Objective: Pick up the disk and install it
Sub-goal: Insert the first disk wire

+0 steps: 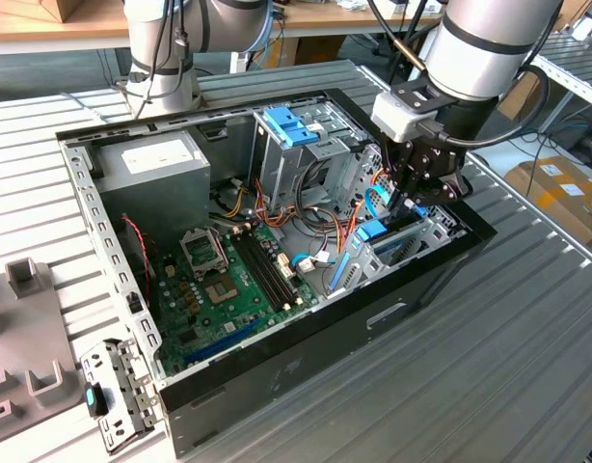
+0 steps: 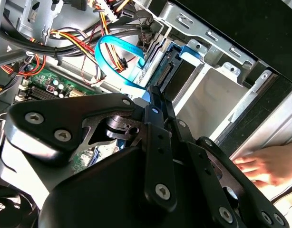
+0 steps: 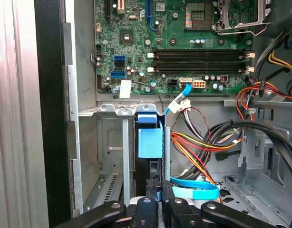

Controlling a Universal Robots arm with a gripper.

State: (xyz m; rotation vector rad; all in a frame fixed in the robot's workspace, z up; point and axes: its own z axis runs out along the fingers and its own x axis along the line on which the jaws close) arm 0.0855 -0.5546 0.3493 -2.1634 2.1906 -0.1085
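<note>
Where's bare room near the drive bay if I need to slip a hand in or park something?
Free: the empty bay slots between the disk and the case wall, and the bare slatted table outside the case on the exterior view's right. Crowded: the cable bundle on the disk's other side. The gripper sits at the disk.

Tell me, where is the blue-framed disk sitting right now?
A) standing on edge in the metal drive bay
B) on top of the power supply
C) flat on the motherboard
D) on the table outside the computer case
A: in the first wrist view the disk stands on edge between the metal walls of the drive bay, close by the gripper.
</note>
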